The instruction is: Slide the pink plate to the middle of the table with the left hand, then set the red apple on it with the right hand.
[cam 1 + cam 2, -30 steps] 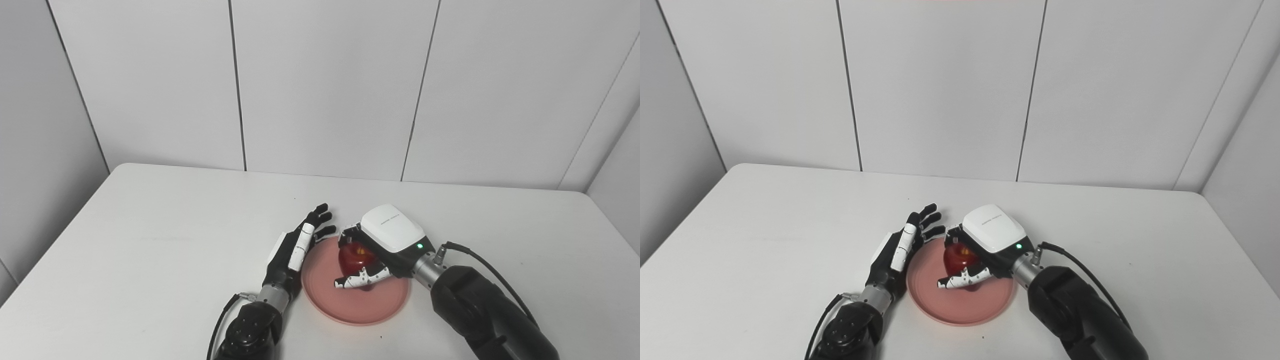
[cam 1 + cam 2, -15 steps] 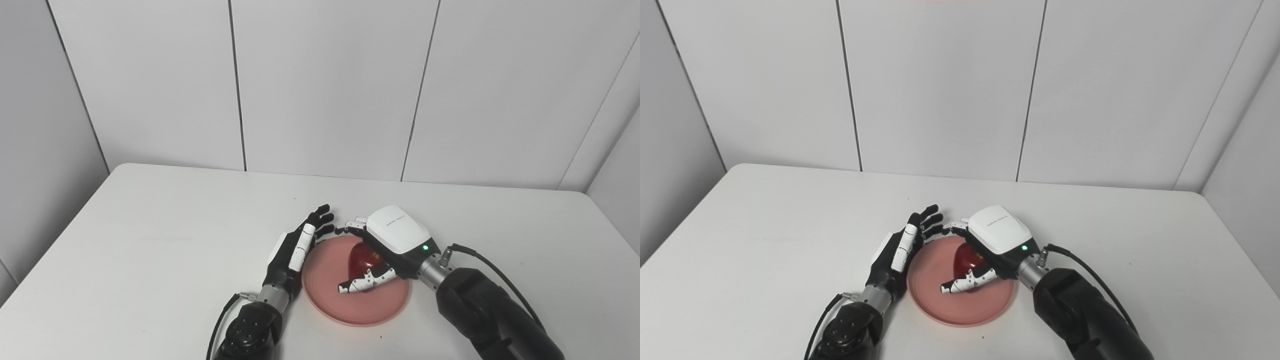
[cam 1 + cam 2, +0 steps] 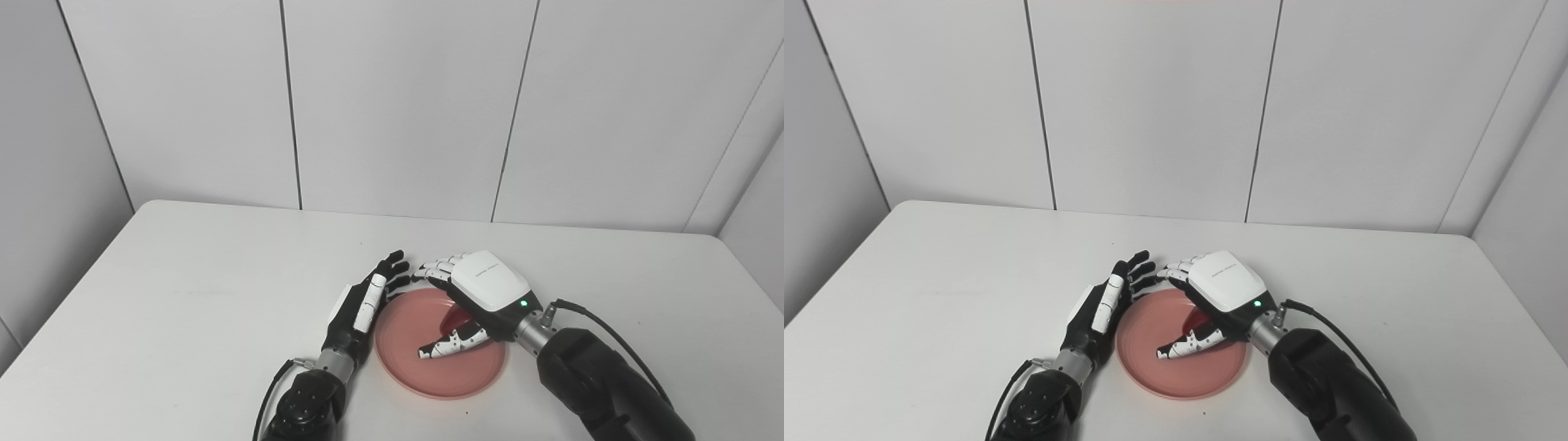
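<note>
nearest the camera, two dark forearms come in from the bottom edge. left hand [image 3: 361, 303] stands edge-on just beside the left rim of the pink plate [image 3: 404, 367], fingers straight and apart, holding nothing; can't tell if it actually touches the rim. right hand [image 3: 474, 303] sits over the right half of the plate, fingers spread out flat past the far rim, thumb lying low across the plate middle, so it reads as released, not clenched. red apple [image 3: 456, 318] shows only as a small red patch under the right palm (mostly hidden), resting on the plate right of its centre. hand looks apart from it on the finger side, but contact under the palm is not visible. plate lies on the white surface [image 3: 184, 294], roughly mid-width and toward the near edge. beyond that only bare surface, then the grey panelled wall [image 3: 398, 104].

step in hand, as i judge it: the last one, letting go of the apple on the plate. slide step looks done, apple looks placed. next move calls for lifting the right hand up and back toward its own side without nudging the apple, which could roll since it is round and off-centre. left hand only needs to pull away from the rim.

counts: one plate, one apple, two hands, one surface.
</note>
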### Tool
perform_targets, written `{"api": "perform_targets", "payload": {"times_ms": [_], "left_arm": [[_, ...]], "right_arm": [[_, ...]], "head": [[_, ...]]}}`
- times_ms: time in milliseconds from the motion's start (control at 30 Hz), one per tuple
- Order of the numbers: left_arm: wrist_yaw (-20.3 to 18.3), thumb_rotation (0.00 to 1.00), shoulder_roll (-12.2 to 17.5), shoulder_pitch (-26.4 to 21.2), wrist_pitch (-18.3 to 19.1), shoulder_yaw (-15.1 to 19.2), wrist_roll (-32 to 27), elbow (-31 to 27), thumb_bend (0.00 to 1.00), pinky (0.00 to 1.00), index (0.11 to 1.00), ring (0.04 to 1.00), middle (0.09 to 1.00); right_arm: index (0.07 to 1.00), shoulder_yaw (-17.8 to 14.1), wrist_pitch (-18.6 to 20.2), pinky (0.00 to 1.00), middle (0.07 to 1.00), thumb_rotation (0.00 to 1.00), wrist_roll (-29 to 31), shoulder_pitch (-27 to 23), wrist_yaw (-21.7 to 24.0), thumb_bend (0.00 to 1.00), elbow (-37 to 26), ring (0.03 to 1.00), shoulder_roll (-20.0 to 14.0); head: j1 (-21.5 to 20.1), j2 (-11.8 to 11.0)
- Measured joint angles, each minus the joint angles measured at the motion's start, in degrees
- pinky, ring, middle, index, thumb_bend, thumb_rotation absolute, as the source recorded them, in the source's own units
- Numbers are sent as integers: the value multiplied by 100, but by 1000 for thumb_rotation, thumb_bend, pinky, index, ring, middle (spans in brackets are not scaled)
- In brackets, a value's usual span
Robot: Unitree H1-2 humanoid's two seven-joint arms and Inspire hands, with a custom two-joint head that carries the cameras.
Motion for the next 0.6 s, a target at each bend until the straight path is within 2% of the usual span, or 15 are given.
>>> {"api": "perform_targets", "payload": {"times_ms": [100,200,333,433,600], "left_arm": [[-1,990,1,0,0,-1,1,1,781,814,877,901,899],[-18,985,11,-2,0,-1,0,4,788,795,878,918,902],[-68,983,24,-7,-2,4,-4,11,776,766,883,868,912],[-82,965,23,-12,-1,21,-13,16,794,772,888,855,908],[-81,960,19,-11,0,35,-13,10,789,755,877,861,903]], "right_arm": [[822,-79,-34,797,838,785,95,0,-4,1000,-20,823,8],[825,-280,-39,765,830,800,260,-1,-27,1000,-116,807,39],[830,-590,-41,723,831,878,606,-1,-86,1000,-249,803,126],[829,-897,-51,673,831,916,1068,-1,-180,1000,-269,799,264],[830,-1611,-53,687,816,955,2223,3,-327,1000,-264,782,602]], "head": [[-17,0],[-26,0],[-26,0],[-35,0],[-44,9]]}}
